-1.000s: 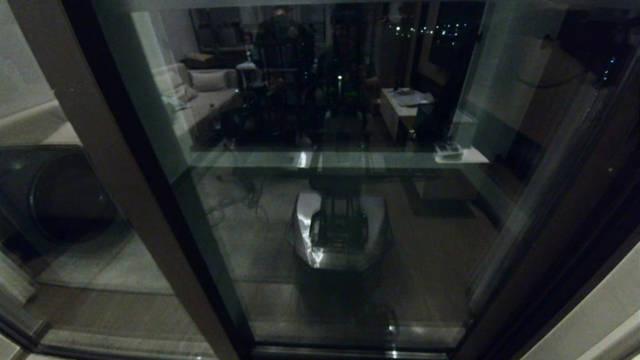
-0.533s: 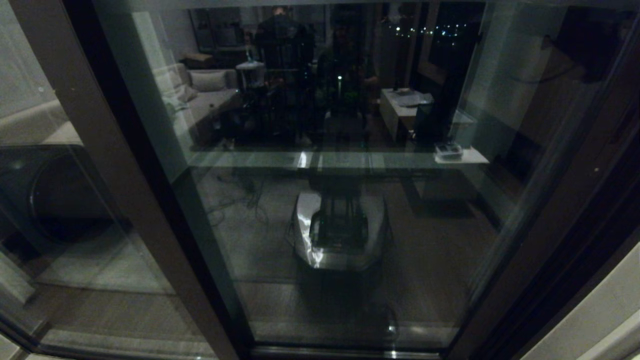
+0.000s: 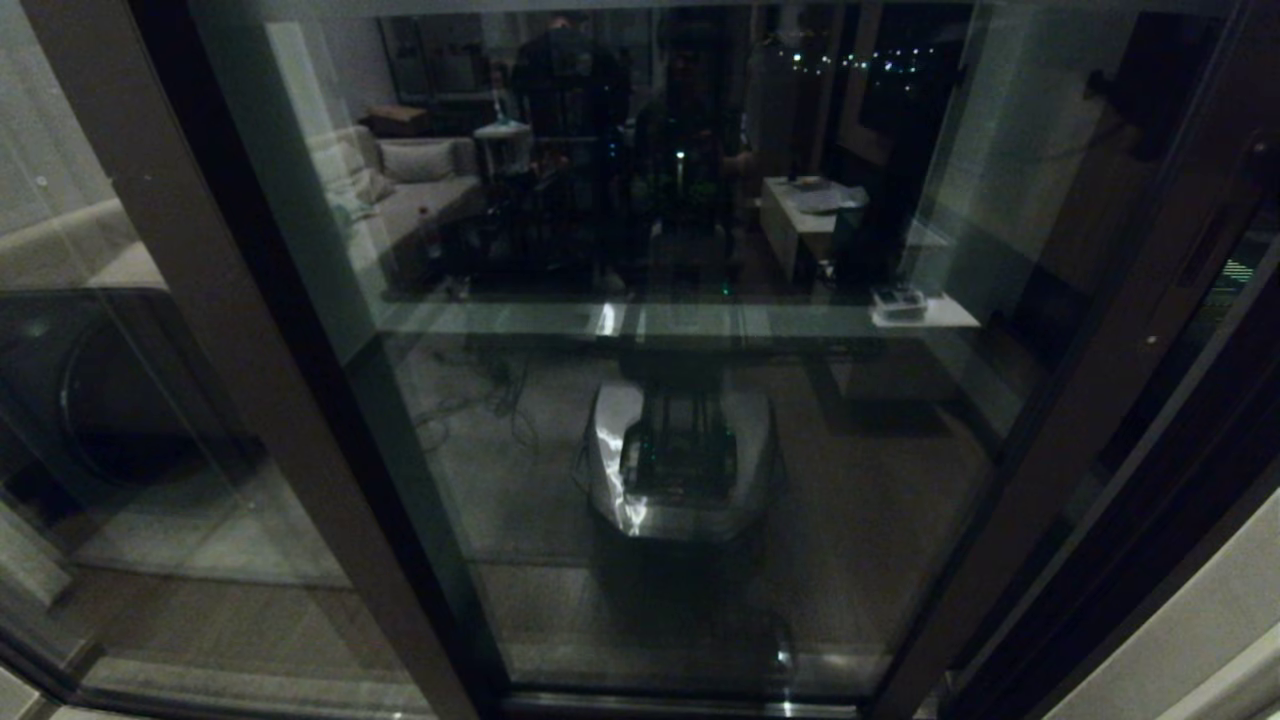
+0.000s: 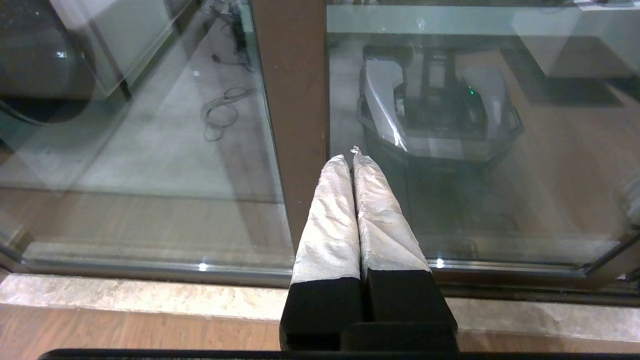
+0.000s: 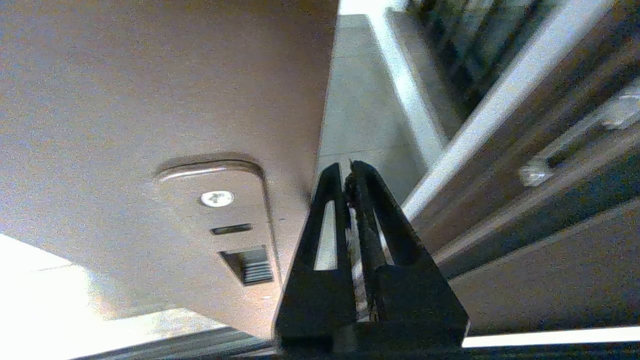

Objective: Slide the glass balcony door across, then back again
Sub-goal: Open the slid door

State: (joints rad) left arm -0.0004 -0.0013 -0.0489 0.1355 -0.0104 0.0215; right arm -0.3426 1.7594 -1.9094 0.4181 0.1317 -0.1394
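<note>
The glass balcony door (image 3: 660, 470) fills the head view, its dark pane mirroring the room and the robot's base. Its brown right stile (image 3: 1100, 380) slants down the right side, with a narrow dark gap (image 3: 1205, 330) open beyond it. In the right wrist view the stile (image 5: 150, 90) is close up, showing its recessed handle plate (image 5: 220, 210) with a screw and a slot. My right gripper (image 5: 346, 167) is shut, its tips against the stile's outer edge. My left gripper (image 4: 349, 156) is shut with nothing in it, low before the glass.
A fixed glass panel with a plain brown post (image 3: 200, 300) stands at the left; my left gripper is just in front of that post (image 4: 292, 75). A stone sill (image 4: 125, 297) runs along the floor track. Past the door's edge are a pale floor (image 5: 360, 100) and a dark-barred railing (image 5: 465, 45).
The door's right stile has slid to the left, and a gap has opened between it and the right-hand frame. The fixed post at the left has stayed put.
</note>
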